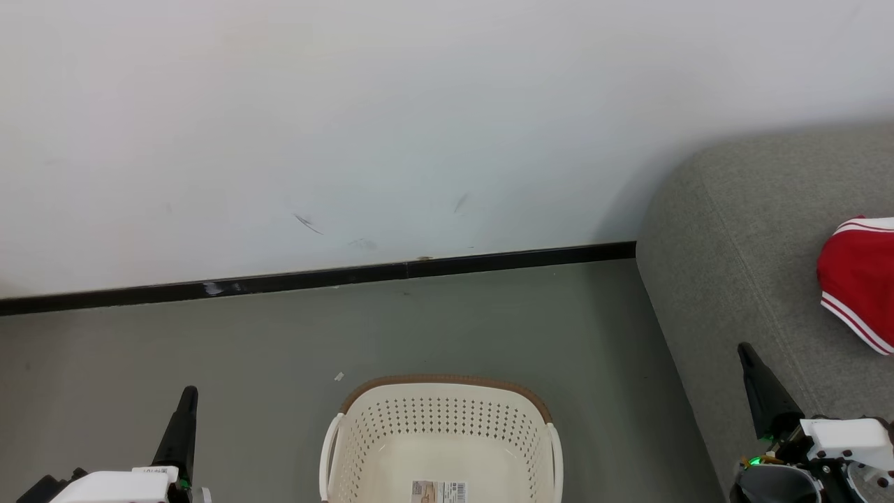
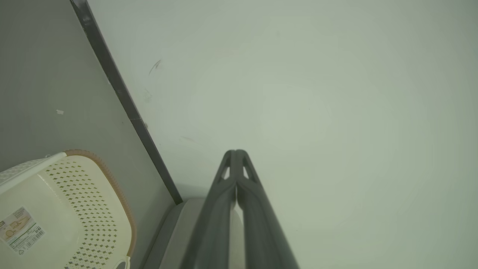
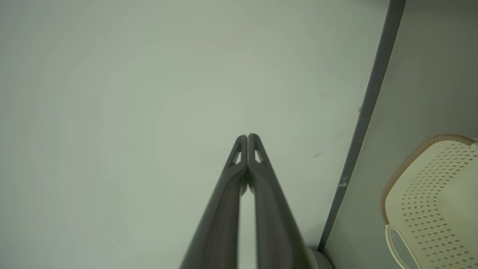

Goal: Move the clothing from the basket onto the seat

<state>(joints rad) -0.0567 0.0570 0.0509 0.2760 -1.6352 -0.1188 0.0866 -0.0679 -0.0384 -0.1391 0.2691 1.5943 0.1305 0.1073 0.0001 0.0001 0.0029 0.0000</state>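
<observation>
- Head view: I see the red clothing (image 1: 858, 279) lying on the seat (image 1: 726, 230), far right; the basket (image 1: 440, 419) stands on the floor (image 1: 209, 349), centre.
- Left wrist view: my left gripper (image 2: 236, 152) is closed, holding nothing.
- Right wrist view: my right gripper (image 3: 247, 136) is closed too, empty.

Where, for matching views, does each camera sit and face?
Head view: on the head, facing forward and down at basket, seat bearing clothing; left gripper, right gripper at bottom corners.
Left wrist view: on left wrist, facing wall along its shut fingers.
Right wrist view: on right wrist, likewise, shut fingers central.
Shared: all show basket and skirting.
</observation>
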